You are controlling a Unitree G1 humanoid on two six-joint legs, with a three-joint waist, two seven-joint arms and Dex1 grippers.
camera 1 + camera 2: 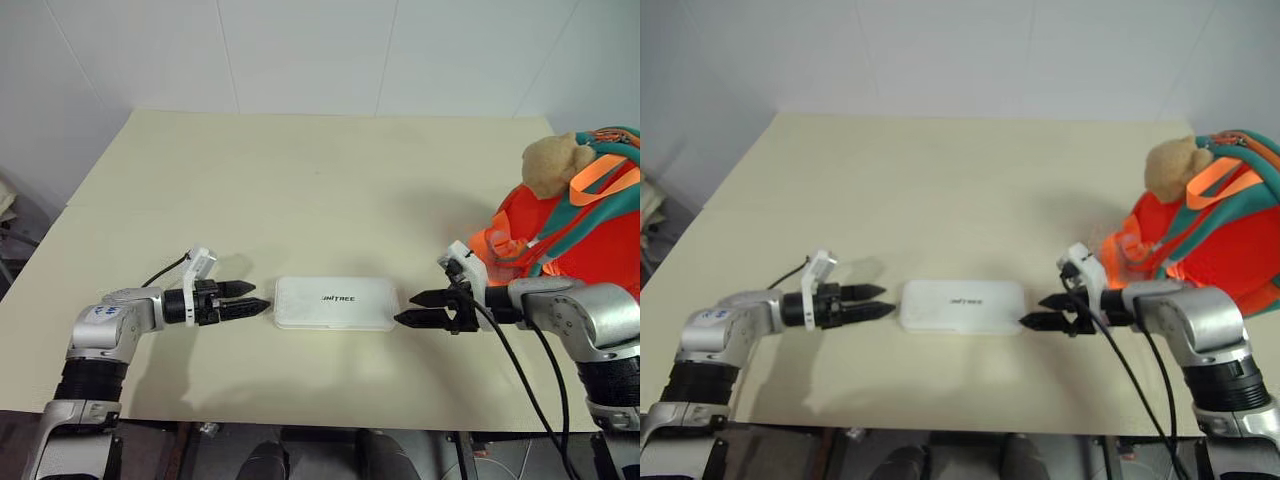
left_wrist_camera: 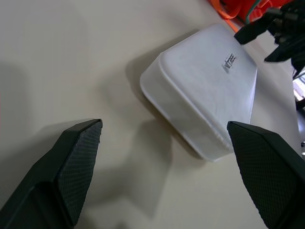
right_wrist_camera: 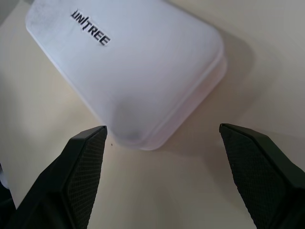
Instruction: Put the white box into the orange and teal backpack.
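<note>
The white box [image 1: 335, 303] lies flat on the table near the front edge, its "UNITREE" lettering facing up. My left gripper [image 1: 262, 297] is open just off the box's left end, pointing at it without touching. My right gripper [image 1: 404, 308] is open just off the right end, also apart from the box. In the left wrist view the box [image 2: 205, 90] lies beyond my spread fingers [image 2: 71, 171]. The right wrist view has the box [image 3: 128, 62] close ahead of its fingers [image 3: 262, 167]. The orange and teal backpack [image 1: 580, 235] stands at the table's right edge, a tan teddy bear [image 1: 553, 165] on top.
The cream table [image 1: 300, 180] stretches back to a white wall. A black cable [image 1: 520, 380] hangs from my right wrist over the front edge. Orange straps [image 1: 490, 245] of the backpack lie on the table just behind my right gripper.
</note>
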